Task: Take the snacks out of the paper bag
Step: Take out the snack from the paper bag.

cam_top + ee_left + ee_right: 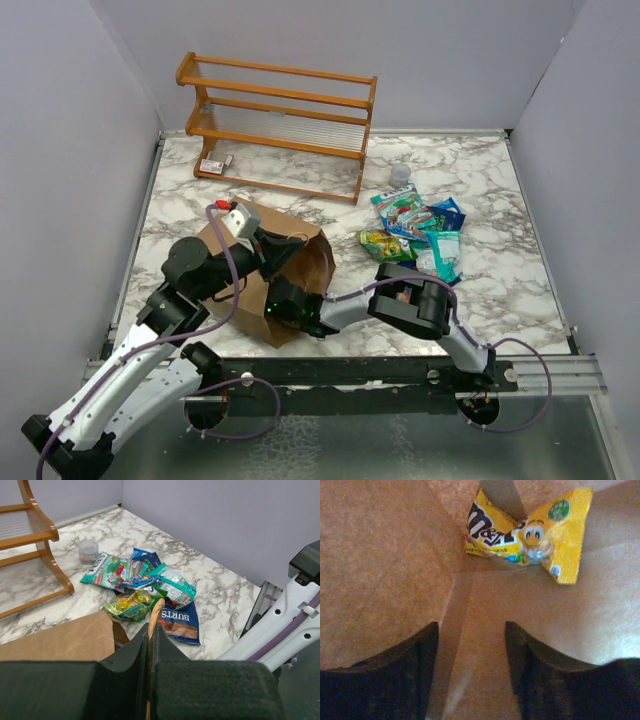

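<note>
The brown paper bag [320, 265] lies on the marble table, and its side shows in the left wrist view [60, 637]. My left gripper [151, 630] is shut on the bag's twisted paper handle [155, 611]. My right gripper [471, 625] is inside the bag, open, with nothing between its fingers. A yellow M&M's packet [530, 535] lies crumpled at the bag's far end, ahead of the fingertips and apart from them. Several snacks [420, 225] lie in a pile right of the bag, among them a dark blue pouch [181, 622] and green and teal packets [145, 587].
A wooden rack [280, 125] stands at the back of the table. A small clear cup [400, 175] sits beside its right end. A red-and-white flat packet [213, 165] lies at the rack's left foot. Grey walls enclose the table on three sides.
</note>
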